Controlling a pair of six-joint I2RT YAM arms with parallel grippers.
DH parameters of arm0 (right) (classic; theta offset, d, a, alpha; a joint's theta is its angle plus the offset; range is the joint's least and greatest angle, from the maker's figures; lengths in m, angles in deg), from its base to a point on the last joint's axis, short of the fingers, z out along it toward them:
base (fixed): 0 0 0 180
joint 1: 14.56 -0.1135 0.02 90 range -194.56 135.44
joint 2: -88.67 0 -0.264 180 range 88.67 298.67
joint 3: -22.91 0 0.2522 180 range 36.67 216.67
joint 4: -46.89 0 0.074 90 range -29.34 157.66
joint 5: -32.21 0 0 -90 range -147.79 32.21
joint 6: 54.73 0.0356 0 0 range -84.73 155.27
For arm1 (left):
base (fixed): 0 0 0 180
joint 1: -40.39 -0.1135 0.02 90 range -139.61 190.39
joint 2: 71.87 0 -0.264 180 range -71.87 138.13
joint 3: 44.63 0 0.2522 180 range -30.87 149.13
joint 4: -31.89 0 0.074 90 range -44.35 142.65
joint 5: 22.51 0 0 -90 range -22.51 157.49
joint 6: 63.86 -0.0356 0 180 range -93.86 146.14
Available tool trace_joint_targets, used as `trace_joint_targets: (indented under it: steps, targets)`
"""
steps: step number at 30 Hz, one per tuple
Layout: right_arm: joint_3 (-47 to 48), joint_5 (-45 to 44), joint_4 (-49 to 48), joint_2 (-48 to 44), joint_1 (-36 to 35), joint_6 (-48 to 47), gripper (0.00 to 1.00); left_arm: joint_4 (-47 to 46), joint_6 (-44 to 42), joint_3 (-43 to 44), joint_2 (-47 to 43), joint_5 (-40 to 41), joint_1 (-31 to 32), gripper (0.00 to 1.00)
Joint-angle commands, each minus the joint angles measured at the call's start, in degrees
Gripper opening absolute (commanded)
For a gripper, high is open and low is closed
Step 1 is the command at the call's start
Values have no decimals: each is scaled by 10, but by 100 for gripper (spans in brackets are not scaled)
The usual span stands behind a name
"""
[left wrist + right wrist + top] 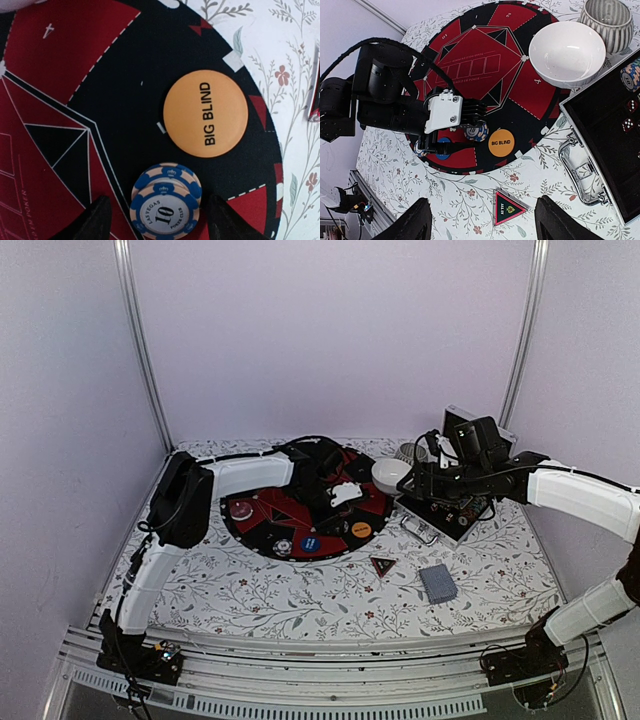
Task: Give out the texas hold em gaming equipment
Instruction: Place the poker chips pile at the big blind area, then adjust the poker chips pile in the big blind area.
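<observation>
Over the round mat (125,115), left fingers (97,222) parted, one on each side of a short stack of poker chips (165,202). A sliver of mat visible between each pad and the striped rims: no contact, nothing grasped. Chips lying flat on the mat's black outer ring, just beside the orange BIG BLIND disc (206,113) but apart from it. Blue and cream, the top one marked 10, the one beneath slid a little away from the wrist.

Across the scene, right fingers (415,225) spread wide and likewise empty. Held high near the white bowl (567,50) and the open black case (615,165), looking down on the triangular marker (509,207). Marker flat on the tabletop (300,610), just off the mat's edge. Stack of grey-blue cards (438,583) farther toward the near right, well apart from both arms' tips.

Judging by the straddle, two likely moves: a straight lift that leaves the stack at this seat, or a squeeze to take it up. Either way, hinges on the stack sitting centred between the pads, directly below the wrist. Being round, no long axis to line up with; only the small offset of the lower chip, running along the approach and not across the closing line. Left arm plainly the nearer here. For marker and cards, probably a job for the right.
</observation>
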Motion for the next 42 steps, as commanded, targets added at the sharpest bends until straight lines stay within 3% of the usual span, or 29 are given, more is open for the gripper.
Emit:
trace_joint_targets:
  steps: [1,11,13,16,18,25,42]
  targets:
    - [13,-11,7,-10,1,-8,72,16,3,6,0,-21,-4,68]
    - [9,-11,9,-15,1,-6,72,-60,124,-69,-128,-100,-43,75]
    - [8,-12,9,-17,1,-5,72,-61,158,-84,-135,-89,-59,66]
    - [6,-12,9,-19,1,-4,72,-56,187,-104,-128,-27,-77,34]
    - [7,-11,9,-18,1,-3,73,-43,190,-102,-112,-5,-81,27]
    - [7,-9,9,-17,1,-2,73,-48,184,-91,-67,-46,-66,24]
    - [10,-9,12,-17,1,1,72,-7,101,-50,-13,-32,-27,24]
